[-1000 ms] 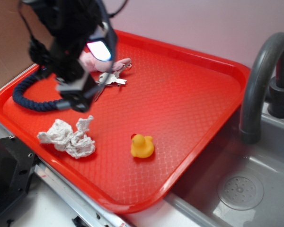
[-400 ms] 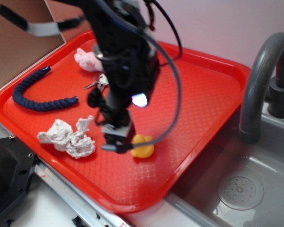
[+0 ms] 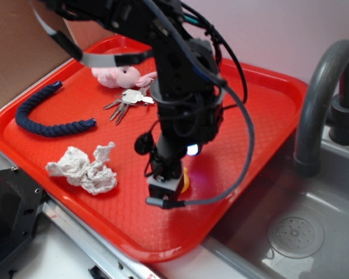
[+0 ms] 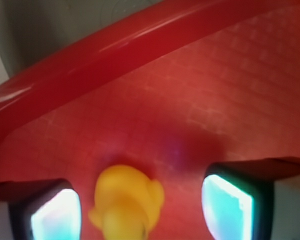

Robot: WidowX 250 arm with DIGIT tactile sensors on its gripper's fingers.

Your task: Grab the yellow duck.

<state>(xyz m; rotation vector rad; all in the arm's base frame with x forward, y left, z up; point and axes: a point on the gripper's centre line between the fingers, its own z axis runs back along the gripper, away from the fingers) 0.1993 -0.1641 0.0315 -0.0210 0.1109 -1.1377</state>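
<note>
Gripper (image 4: 140, 207) is spread wide, one pad at each side of the small glossy yellow rubber duck (image 4: 126, 202), which sits between them nearer the 9 o'clock pad, on the red plastic tray (image 3: 250, 116). Looks lined up to squeeze, nothing held yet.

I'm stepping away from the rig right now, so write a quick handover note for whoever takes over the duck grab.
Gripper: open, low over the red tray, fingers either side of the yellow duck, not closed on it.
Duck: sits on the tray near its front edge, closer to the left finger in the wrist view; mostly hidden behind the gripper in the exterior view.
Done: approach and rough alignment.
Left: centre if needed, close, lift.
</note>
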